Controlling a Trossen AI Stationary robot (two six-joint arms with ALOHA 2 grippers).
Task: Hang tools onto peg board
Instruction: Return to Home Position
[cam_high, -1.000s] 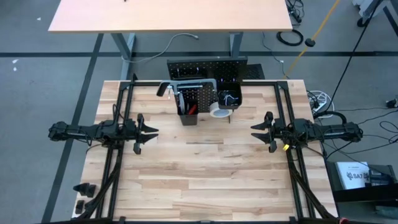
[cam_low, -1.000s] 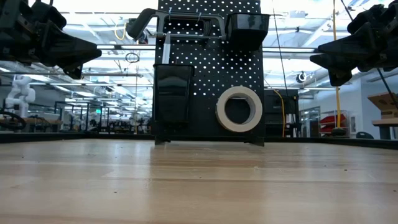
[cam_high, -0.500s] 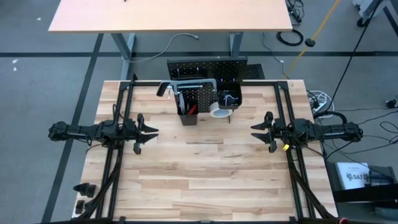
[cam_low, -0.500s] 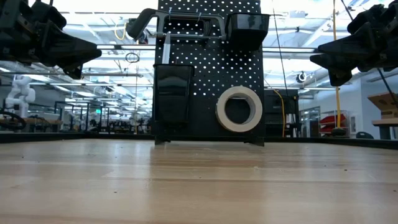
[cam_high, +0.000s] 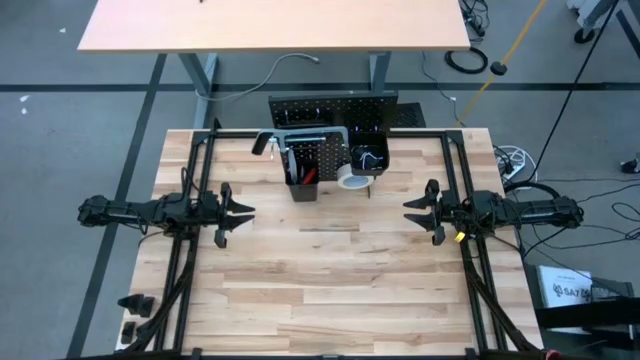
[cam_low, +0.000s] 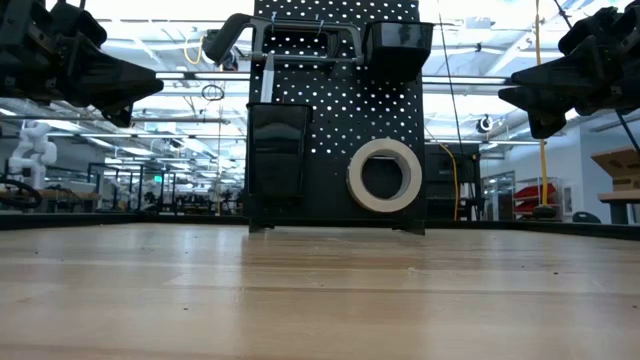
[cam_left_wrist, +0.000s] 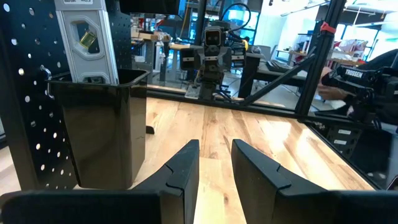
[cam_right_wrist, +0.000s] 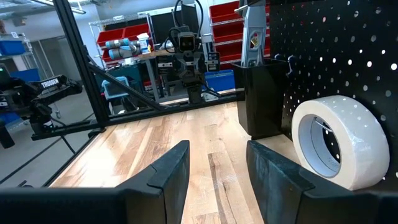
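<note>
The left end effector (cam_high: 240, 212) and right end effector (cam_high: 415, 212) face each other above bare worktop (cam_high: 330, 290), fingers parted, holding nothing. This looks like the homing step, so the next move probably only needs parking. Beside and between them, farther off, stands one peg board (cam_low: 330, 110) bearing one tape roll (cam_low: 385, 145), one level (cam_left_wrist: 84, 37), one hacksaw (cam_low: 228, 38) and two bins (cam_low: 278, 150).

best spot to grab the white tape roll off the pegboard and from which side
Probably the lower band of the white tape roll, one finger through the hole, one beneath. Come straight from the front: it hangs flat against the peg board with its hole facing outward.
</note>
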